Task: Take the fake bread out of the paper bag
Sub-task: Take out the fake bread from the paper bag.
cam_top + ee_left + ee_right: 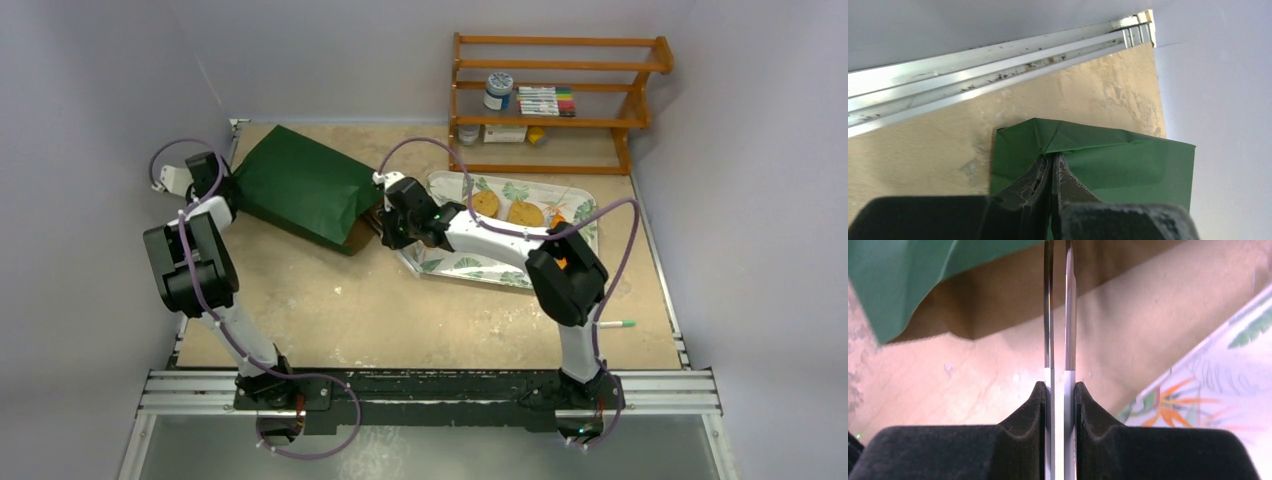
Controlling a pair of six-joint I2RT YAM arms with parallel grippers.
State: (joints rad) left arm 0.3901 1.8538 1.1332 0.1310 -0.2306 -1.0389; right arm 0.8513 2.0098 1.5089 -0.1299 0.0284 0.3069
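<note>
- I am counting one paper bag [300,188], dark green, lying on its side on the bench [330,310] with its brown mouth facing the leaf-patterned tray [470,265].
- I am seeing two tan pieces of fake bread [485,203] lying on that tray. An orange bit beside them is half hidden behind the right arm, so I am counting only the two for certain.
- I cannot tell whether any bread is lying inside the bag.
- The left hand [1052,156] is reaching to the bag's closed far-left end and is pinching a fold of the green paper.
- The right hand [382,226] is stretching across the tray's left corner to the bag's mouth. Its fingers are standing narrow with only a slit between them, and I am seeing a pair of metal tongs held in that slit.
</note>
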